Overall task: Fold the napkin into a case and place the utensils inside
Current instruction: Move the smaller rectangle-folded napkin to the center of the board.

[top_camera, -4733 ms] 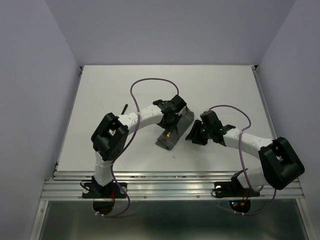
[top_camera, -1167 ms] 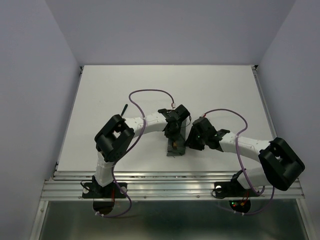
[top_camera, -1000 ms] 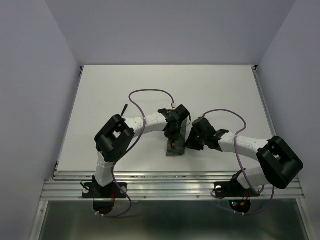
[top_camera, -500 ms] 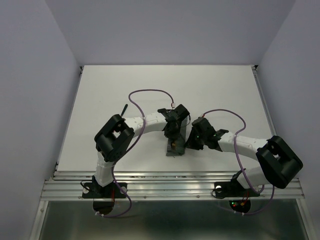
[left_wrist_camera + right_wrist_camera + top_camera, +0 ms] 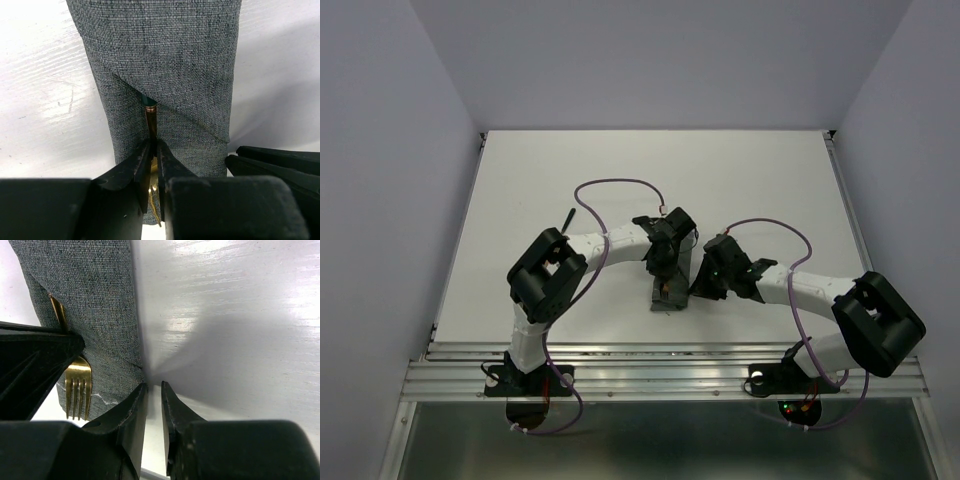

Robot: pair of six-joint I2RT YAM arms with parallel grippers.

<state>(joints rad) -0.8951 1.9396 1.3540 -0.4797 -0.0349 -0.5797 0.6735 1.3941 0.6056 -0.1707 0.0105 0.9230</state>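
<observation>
The case [image 5: 667, 296] is a narrow grey-green folded pouch lying between my two grippers; it also shows in the left wrist view [image 5: 165, 60] and the right wrist view [image 5: 90, 300]. A gold fork [image 5: 78, 382] lies on it, tines toward the near edge, its handle [image 5: 151, 117] running under the diagonal fold. My left gripper [image 5: 663, 268] [image 5: 154, 147] is shut on the fork just below the fold. My right gripper [image 5: 701, 288] [image 5: 153, 390] sits at the case's right edge, jaws almost together, only white table in the thin gap. No other utensil shows.
A small black stick [image 5: 567, 215] lies on the white table [image 5: 750, 180] just beyond the left arm. Purple cables [image 5: 620, 185] loop over both arms. A metal rail [image 5: 670, 362] runs along the near edge. Grey walls stand on three sides.
Since the earliest frame the case has turned straighter and shifted toward the near edge with both grippers. Over the last second the left gripper has barely moved; the right is still.
</observation>
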